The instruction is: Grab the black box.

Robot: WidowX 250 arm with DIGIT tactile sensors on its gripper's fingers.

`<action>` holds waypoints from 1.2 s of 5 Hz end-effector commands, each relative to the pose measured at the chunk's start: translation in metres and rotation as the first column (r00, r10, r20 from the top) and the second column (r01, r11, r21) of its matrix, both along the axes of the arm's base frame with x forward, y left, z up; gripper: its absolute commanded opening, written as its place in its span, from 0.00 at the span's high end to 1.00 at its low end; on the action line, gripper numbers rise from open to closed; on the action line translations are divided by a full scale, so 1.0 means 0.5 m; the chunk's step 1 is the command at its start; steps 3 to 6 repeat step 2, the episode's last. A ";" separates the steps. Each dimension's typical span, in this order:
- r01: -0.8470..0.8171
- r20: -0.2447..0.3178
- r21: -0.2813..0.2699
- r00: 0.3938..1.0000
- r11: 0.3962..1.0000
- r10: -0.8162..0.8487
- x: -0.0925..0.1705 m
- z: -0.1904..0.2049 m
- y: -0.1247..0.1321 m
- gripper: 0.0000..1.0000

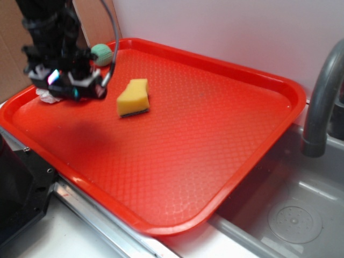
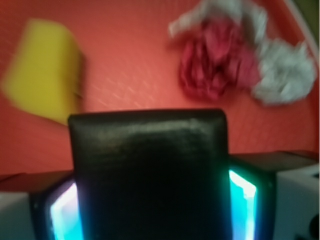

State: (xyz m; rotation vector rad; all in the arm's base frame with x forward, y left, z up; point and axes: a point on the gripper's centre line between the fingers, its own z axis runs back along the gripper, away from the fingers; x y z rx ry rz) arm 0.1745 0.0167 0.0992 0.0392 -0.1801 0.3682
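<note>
1. Nearest the wrist camera, the black box [image 2: 148,172] fills the lower middle of the view, standing between the two lit pads [image 2: 242,200] of the gripper [image 2: 150,210], its rounded top edge reaching out beyond them.
2. The jaws are closed onto the box from both sides, one glowing pad against each of its flanks, so their opening is just the width of the box.
3. In the exterior view the gripper [image 1: 69,83] hangs over the far left corner of the red tray [image 1: 215,161], with a soft shadow on the tray floor below it; the box itself cannot be made out from this side among the dark gripper parts.
4. A yellow sponge [image 1: 133,97] lies on the tray just to the right of the gripper; in the wrist view it [image 2: 42,70] sits blurred in the upper left, apart from the box.
5. A crumpled red and white cloth [image 2: 235,55] lies on the tray beyond the box; in the exterior view only a white scrap of it [image 1: 48,97] shows beneath the gripper.
6. A green ball [image 1: 101,54] rests at the tray's far rim, behind the gripper.
7. The tray sits partly over a grey sink [image 1: 290,215], with a grey tap [image 1: 322,102] rising at the right.
</note>
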 end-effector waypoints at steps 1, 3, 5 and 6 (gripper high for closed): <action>0.064 0.103 -0.063 0.993 0.996 -0.058 0.039 0.214 -0.020 1.00; 0.053 0.108 -0.084 0.993 0.995 -0.044 0.042 0.238 -0.024 1.00; 0.053 0.108 -0.084 0.993 0.995 -0.044 0.042 0.238 -0.024 1.00; 0.053 0.108 -0.084 0.993 0.995 -0.044 0.042 0.238 -0.024 1.00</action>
